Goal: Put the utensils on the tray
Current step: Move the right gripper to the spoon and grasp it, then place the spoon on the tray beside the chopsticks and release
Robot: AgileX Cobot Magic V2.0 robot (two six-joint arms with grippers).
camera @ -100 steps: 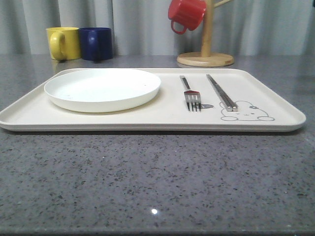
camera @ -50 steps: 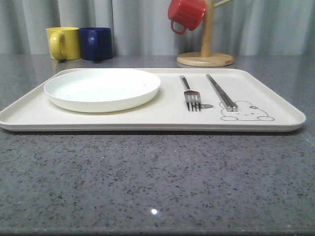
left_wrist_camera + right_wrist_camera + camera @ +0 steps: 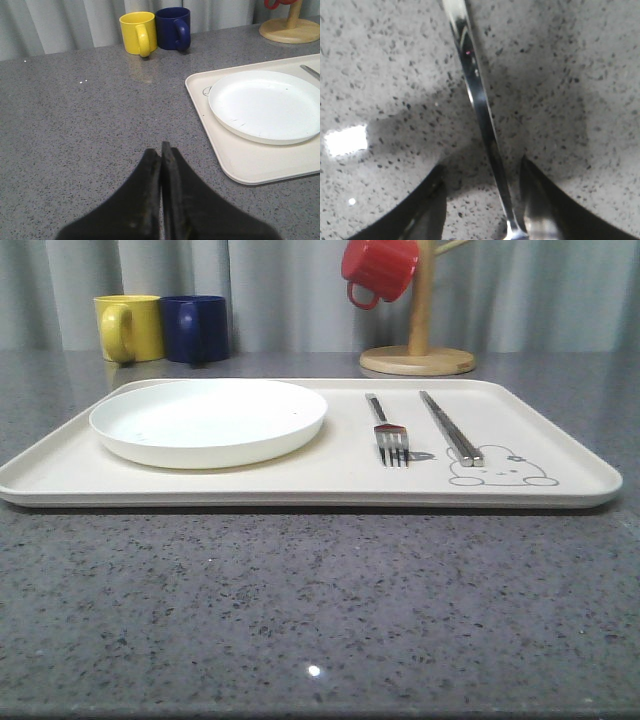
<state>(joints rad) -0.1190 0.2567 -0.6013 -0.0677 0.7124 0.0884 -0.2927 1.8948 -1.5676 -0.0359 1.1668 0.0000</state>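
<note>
Change: nothing on tray (image 3: 560, 455) has shifted.
Right tool (image 3: 482, 210): open astride spoon handle (image 3: 480, 110) on counter (image 3: 580, 75); close centred.
Left tool (image 3: 161, 155): closed, empty.

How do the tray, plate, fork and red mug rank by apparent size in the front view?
1. tray
2. plate
3. red mug and fork: unsure; the mug sits farther back and is cropped.

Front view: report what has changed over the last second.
Nothing visibly changed. The plate, fork and chopsticks lie in the same spots on the tray, and the yellow mug, blue mug and red mug have not moved.
</note>
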